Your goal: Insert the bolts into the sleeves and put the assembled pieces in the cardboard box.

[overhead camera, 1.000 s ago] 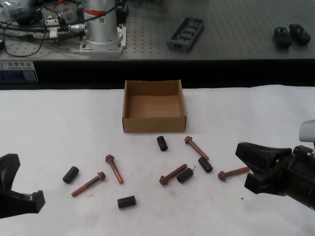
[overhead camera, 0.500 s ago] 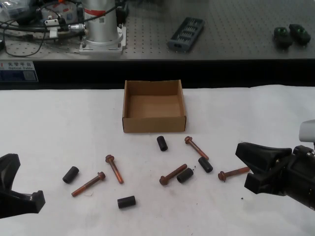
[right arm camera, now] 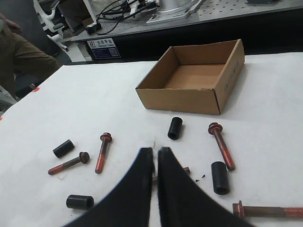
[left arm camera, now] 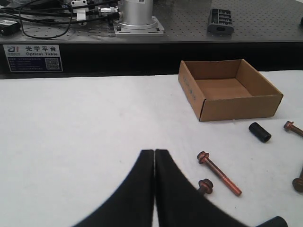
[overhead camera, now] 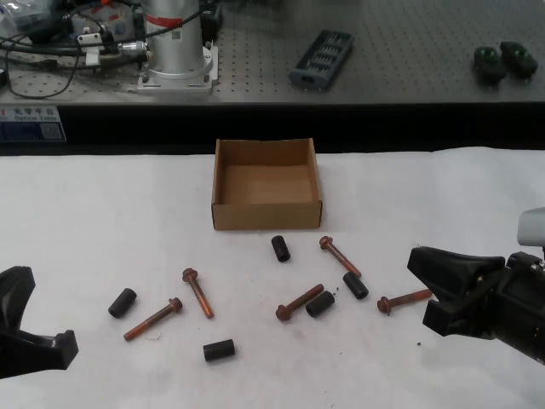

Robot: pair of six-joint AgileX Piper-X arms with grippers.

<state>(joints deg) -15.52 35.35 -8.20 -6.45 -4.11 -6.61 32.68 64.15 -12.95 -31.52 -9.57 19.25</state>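
We are holding left gripper [left arm camera: 154, 152] and right gripper [right arm camera: 155, 150] clenched, empty; unopened, they risk scattering 5 bolts [right arm camera: 222, 147] ahead of the jaws.

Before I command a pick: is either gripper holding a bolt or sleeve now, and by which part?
Nothing is held. The left gripper and right gripper are both shut and empty; bolts and sleeves lie loose on the white cloth.

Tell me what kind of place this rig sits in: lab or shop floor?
Probably a robotics or optics lab: a metal bench top with a grid of holes, a metal column base standing on it beside loose cables, and a white sheet spread as a work area in front.
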